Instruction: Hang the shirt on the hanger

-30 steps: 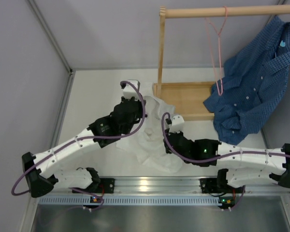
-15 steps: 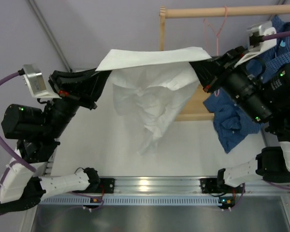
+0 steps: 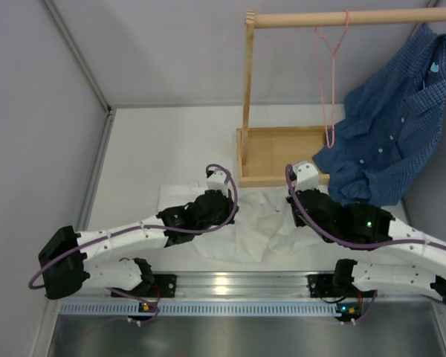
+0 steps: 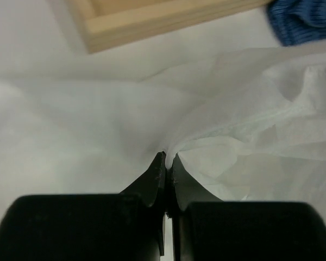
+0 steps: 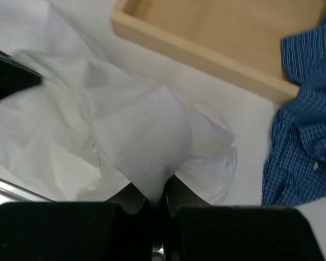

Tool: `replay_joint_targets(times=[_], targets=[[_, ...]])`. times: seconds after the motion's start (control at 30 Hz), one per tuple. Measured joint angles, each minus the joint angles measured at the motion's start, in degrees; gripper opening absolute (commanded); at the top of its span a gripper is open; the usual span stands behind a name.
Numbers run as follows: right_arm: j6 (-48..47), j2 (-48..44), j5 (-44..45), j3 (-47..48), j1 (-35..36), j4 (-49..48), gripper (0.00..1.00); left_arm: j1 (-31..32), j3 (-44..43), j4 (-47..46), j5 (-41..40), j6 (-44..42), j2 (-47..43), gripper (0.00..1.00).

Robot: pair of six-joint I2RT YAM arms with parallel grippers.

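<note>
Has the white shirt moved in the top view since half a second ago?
Yes. The white shirt has dropped: it hung stretched up near the wooden rail, and now lies crumpled on the table in front of the wooden tray.

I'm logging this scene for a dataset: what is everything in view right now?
shirt: one, white, crumpled on the table between the two arms
hanger: one, pink wire, hooked on the rack's top rail, nothing on it
blue checked shirt: one, blue, draped from the rail's right end down to the tray's right corner
wooden rack: one, light wood, a post and rail above a tray base, at the back of the table
table: one, white, under everything
left end effector: one, black, shut on the shirt's cloth
right end effector: one, black, shut on a fold of the shirt
</note>
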State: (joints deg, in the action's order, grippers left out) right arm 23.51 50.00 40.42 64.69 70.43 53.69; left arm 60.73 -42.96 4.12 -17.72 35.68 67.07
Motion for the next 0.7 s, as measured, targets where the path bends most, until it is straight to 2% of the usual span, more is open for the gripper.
replay_joint_targets(times=[0.13,0.2,0.27,0.33,0.37,0.43,0.47,0.53,0.57,0.63,0.7], targets=[[3.3,-1.77,-7.06,-13.31,-9.86,-1.92,0.06,-0.04,3.06,5.09,-8.74,9.05,0.39,0.0],[3.91,-2.97,-10.16,-16.76,-15.06,-2.19,0.06,-0.04,3.06,6.91,-12.28,11.72,-0.42,0.0],[4.17,-3.23,-12.79,-17.88,-18.69,-2.8,0.1,-0.02,3.04,8.15,-15.32,13.75,-1.95,0.0],[4.07,-3.17,-15.45,-17.92,-20.15,-5.46,0.21,0.02,2.97,9.07,-17.22,14.14,-3.85,0.0],[3.61,-3.17,-16.85,-17.92,-20.37,-6.71,0.39,0.02,2.89,9.53,-17.97,14.12,-4.7,0.0],[2.32,-3.23,-19.43,-17.9,-20.37,-8.83,0.56,0.0,2.73,9.88,-18.84,13.2,-6.08,0.0],[1.44,-3.52,-20.9,-17.86,-20.37,-9.68,0.69,-0.02,2.64,9.97,-18.84,12.57,-6.51,0.0],[-0.92,-4.85,-24.22,-17.75,-20.39,-11.52,0.85,0.0,2.49,10.05,-18.67,10.78,-7.41,0.0],[-2.54,-5.79,-26.29,-17.49,-20.41,-12.48,0.9,0.0,2.45,10.05,-18.29,10.14,-7.74,0.0],[-5.01,-6.4,-28.92,-15.76,-20.41,-13.0,0.9,0.0,2.45,10.14,-17.59,9.07,-8.41,0.0],[-7.65,-5.09,-30.62,-12.87,-20.44,-14.25,0.83,0.0,2.45,10.16,-16.85,8.37,-9.14,0.0]])
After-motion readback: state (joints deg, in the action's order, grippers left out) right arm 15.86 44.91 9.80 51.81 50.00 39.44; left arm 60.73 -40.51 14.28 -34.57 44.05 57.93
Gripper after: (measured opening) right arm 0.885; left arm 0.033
